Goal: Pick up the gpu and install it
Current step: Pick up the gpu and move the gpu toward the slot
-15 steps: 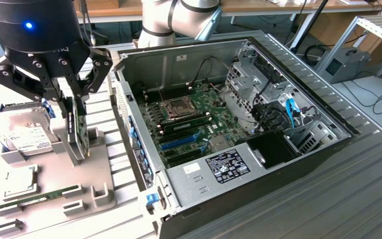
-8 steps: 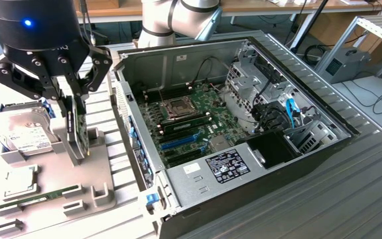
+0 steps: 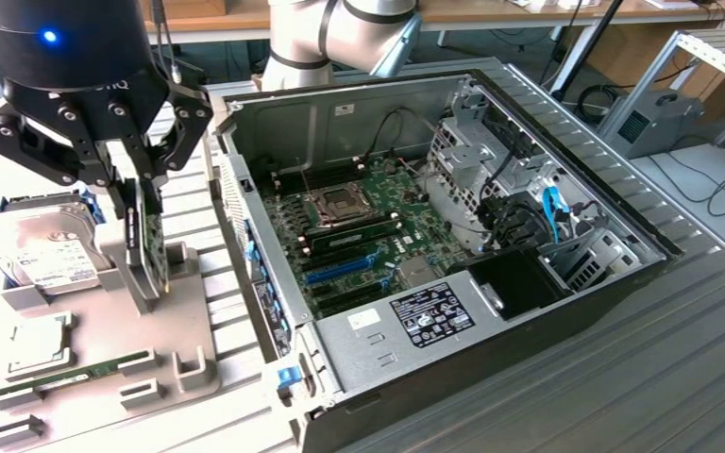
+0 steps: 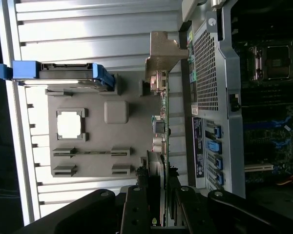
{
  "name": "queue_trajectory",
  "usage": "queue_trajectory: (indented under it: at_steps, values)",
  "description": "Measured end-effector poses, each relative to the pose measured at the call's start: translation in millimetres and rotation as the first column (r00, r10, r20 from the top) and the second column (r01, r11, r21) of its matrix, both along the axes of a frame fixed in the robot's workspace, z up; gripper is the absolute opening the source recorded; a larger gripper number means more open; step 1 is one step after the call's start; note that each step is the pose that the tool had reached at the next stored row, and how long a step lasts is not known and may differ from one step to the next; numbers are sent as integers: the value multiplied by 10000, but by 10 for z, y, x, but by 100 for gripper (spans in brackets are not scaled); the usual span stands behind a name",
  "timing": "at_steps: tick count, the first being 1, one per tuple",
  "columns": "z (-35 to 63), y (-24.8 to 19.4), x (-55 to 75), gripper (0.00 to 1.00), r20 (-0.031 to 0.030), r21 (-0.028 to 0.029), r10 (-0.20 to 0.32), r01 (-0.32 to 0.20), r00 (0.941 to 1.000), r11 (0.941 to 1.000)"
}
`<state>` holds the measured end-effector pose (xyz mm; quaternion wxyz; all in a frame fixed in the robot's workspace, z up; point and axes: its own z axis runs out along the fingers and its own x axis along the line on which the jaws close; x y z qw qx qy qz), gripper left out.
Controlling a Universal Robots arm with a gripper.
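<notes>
The gpu (image 3: 150, 241) hangs on edge above the grey holder (image 3: 110, 349) on the table, directly under my claw (image 3: 143, 283), which is clamped across its faces, with its long axis running alongside the open computer case (image 3: 463, 236)

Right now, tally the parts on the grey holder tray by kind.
Hard drive: 1
Processor chip: 1
Memory stick: 1
Graphics card: 0
Total: 3
</notes>
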<state>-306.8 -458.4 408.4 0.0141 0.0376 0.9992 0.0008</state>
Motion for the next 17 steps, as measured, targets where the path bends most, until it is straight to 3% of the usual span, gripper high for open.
queue_trajectory:
  at_steps: [17]
  values:
    - [60,0,0,26,1,1,0,0,10000,10000]
